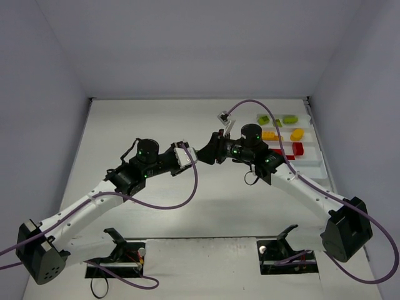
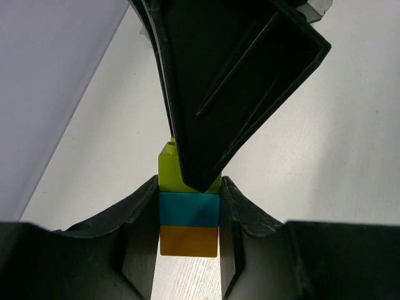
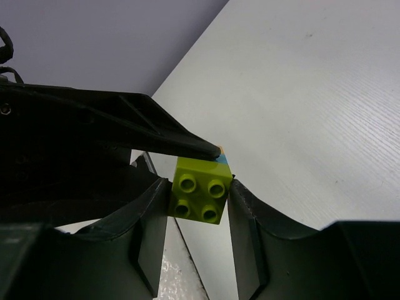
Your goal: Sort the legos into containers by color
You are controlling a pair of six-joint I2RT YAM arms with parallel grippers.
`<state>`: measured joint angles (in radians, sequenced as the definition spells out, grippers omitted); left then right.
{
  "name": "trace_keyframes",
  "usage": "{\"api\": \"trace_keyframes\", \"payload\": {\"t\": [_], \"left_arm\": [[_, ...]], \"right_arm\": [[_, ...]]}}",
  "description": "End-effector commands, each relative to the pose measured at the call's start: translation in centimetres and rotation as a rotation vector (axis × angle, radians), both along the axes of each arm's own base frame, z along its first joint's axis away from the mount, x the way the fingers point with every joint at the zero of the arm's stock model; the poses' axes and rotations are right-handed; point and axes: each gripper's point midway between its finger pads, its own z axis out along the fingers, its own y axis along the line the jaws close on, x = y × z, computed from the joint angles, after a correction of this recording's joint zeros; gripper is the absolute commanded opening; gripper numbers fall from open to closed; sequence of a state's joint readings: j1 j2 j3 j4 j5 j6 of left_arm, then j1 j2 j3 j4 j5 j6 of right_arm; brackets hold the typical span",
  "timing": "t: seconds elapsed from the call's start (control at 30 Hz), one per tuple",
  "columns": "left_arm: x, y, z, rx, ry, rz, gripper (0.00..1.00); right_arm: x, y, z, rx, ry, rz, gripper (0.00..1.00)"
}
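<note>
Lego stack [image 2: 189, 211] (lime/cyan/orange) sits mid-table, held betw both grippers. L gripper [image 2: 189, 201] is clamped on the cyan layer. R gripper [image 3: 199, 195] is closed on the lime brick [image 3: 201, 190] on top. Prob a pull-apart step, stack not yet split. Far right, tray [image 1: 312, 167] has green bricks [image 1: 289, 118], orange bricks [image 1: 297, 134] and red bricks [image 1: 297, 149] in separate rows; no cyan seen there. To do: split the stack, bin 3 pcs.
</note>
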<state>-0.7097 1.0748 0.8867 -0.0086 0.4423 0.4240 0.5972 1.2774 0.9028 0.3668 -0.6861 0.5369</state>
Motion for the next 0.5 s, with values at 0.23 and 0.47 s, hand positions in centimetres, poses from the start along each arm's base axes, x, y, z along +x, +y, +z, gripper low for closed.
{"api": "trace_keyframes", "payload": {"t": [0.23,0.47], "left_arm": [[0.6,-1.2,0.8,-0.022,-0.014,-0.017,0.0],[0.8,-1.4,0.7,-0.026,0.0,-0.012,0.0]], "right_arm": [[5.4,-7.9,4.8,-0.002,-0.171,-0.256,0.0],[9.1,-14.5,3.2,-0.12,-0.18,-0.453,0.0]]}}
